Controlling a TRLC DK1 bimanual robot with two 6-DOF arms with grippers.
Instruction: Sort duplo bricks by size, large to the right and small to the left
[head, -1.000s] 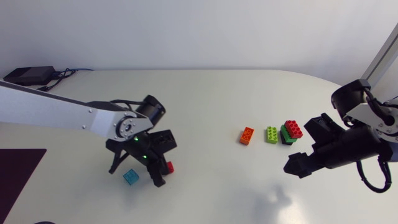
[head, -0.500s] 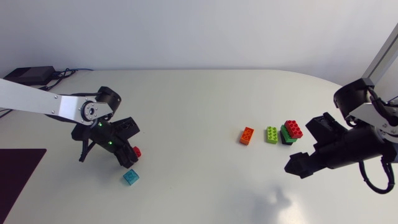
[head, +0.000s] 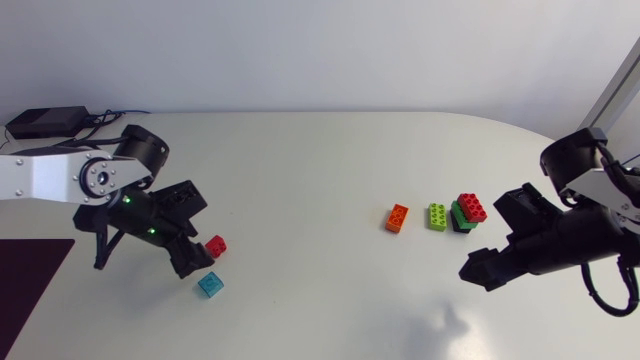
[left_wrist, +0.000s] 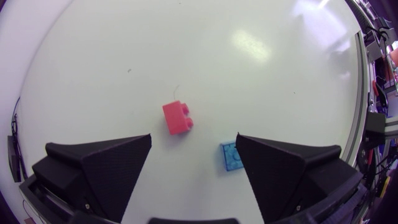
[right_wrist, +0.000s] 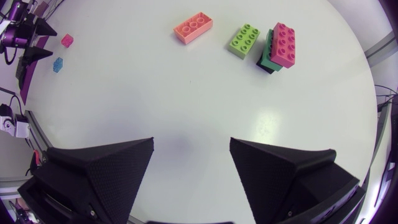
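Down on the table's left side, the small red brick (left_wrist: 177, 118) lies tipped, studs pointing sideways toward the blue brick (left_wrist: 231, 155). It sits just ahead of the left gripper (left_wrist: 193, 138), whose fingers are spread wide and empty.

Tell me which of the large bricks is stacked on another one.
The red brick: it sits on the dark green brick, while the orange brick and lime brick lie alone on the table.

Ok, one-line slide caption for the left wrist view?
Open left gripper, small red brick just ahead, small blue brick beside one finger.
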